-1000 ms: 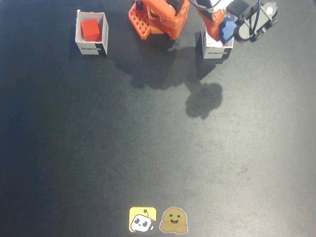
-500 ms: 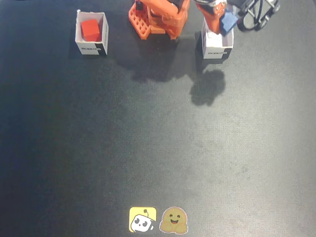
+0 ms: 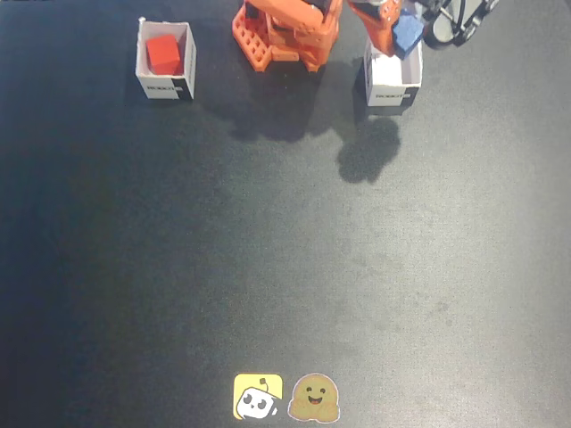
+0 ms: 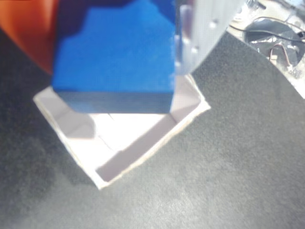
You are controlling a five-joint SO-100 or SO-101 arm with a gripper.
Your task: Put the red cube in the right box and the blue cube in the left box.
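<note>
A small solid red-orange cube (image 3: 163, 54) was seen lying inside a small white open-top cardboard box with a black printed label (image 3: 146, 61) in the upper left of the fixed view, so that half of the task was judged complete. In the upper right of the same view, a small solid bright blue cube (image 3: 407, 34) was held by the orange two-finger gripper (image 3: 400, 32) above a second white open-top cardboard box with a black label (image 3: 393, 90).

In the wrist view the blue cube (image 4: 114, 57) filled the upper left of the frame, pinched between an orange finger (image 4: 26, 33) at the upper left edge and a pale finger (image 4: 202, 28) to its right, the jaws closed only as far as the cube's width. The empty white box (image 4: 152, 140) was seen below it, turned diagonally, with its floor visible and nothing yet inside.

The cube appeared to sit towards the upper left part of the opening rather than over its centre, and its edges were not lined up with the box walls. If it were released from there, a corner could be caught on the rim, and the cube could be left perched or tipped out onto the black tabletop (image 3: 285, 267). The light box could also be nudged if the fingers were lowered against a wall.
</note>
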